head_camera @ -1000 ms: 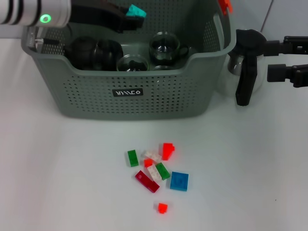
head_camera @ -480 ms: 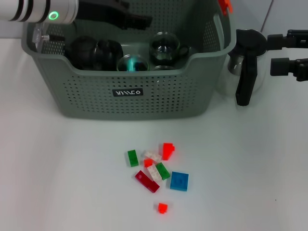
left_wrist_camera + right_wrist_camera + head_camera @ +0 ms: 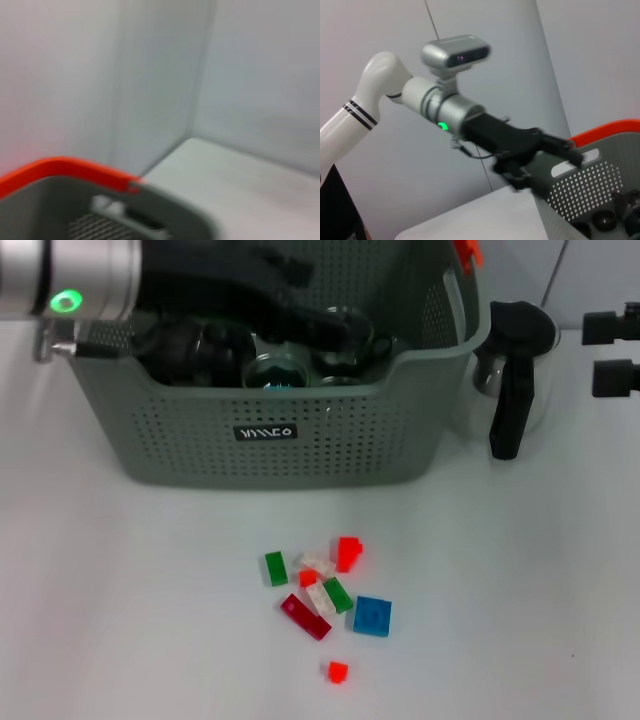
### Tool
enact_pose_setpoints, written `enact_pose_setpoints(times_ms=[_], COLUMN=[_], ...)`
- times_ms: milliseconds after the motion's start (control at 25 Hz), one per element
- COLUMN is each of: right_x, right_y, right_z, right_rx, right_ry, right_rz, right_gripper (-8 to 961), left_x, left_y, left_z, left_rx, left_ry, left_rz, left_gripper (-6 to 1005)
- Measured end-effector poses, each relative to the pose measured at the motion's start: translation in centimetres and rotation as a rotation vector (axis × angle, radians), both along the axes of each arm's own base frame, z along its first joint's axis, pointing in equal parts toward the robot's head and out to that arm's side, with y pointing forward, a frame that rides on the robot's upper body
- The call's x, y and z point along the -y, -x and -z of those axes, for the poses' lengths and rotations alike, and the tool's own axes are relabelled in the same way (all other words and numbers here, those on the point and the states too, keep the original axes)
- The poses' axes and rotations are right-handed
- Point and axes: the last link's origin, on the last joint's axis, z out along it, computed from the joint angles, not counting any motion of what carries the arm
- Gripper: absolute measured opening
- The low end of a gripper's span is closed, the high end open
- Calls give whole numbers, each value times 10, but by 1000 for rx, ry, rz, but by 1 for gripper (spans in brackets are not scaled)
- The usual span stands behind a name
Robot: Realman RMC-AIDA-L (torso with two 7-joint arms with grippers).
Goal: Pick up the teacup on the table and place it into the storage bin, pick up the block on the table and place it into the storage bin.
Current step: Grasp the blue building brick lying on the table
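The storage bin [image 3: 200, 445] stands at the back of the table and also shows in the right wrist view [image 3: 592, 187]. Inside it are glass teacups [image 3: 274, 371] and dark round vessels [image 3: 180, 345]. A teal block [image 3: 272, 384] peeks from the front teacup. My left gripper [image 3: 335, 330] is over the bin's inside, empty; in the right wrist view [image 3: 545, 165] its fingers are spread. Several loose blocks lie on the table in front, among them a blue block [image 3: 372, 616] and a green block [image 3: 276, 568]. My right gripper [image 3: 612, 352] is open and empty at the right edge.
A glass pitcher with a black handle [image 3: 508, 390] stands just right of the bin. An orange-red handle clip [image 3: 466, 250] sits on the bin's rim, and another shows in the left wrist view [image 3: 65, 169]. A small red block [image 3: 338, 671] lies nearest me.
The teal block has left my left gripper and landed in the front glass teacup. The left gripper has moved right and up over the bin. The right gripper has drawn back to the right.
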Motion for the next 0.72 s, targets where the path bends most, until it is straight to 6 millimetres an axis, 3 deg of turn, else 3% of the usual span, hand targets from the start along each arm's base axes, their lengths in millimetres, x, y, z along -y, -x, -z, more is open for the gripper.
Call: enact_pose_setpoints(times_ms=[120, 280, 440, 720], right_x=[5, 12, 18, 25], right_y=[-3, -6, -7, -1], right_z=[-1, 3, 12, 30], right_rx=[10, 44, 87, 177], right_ry=[14, 52, 103, 214], right_rz=[-13, -35, -47, -62], right_gripper=[884, 884, 883, 882], left_x=[20, 47, 65, 95], left_y=[8, 33, 65, 93], left_z=[-5, -4, 6, 18], left_rx=[89, 171, 247, 253], left_ry=[72, 177, 243, 260], left_rz=[27, 81, 78, 173], left_gripper=[963, 962, 961, 959])
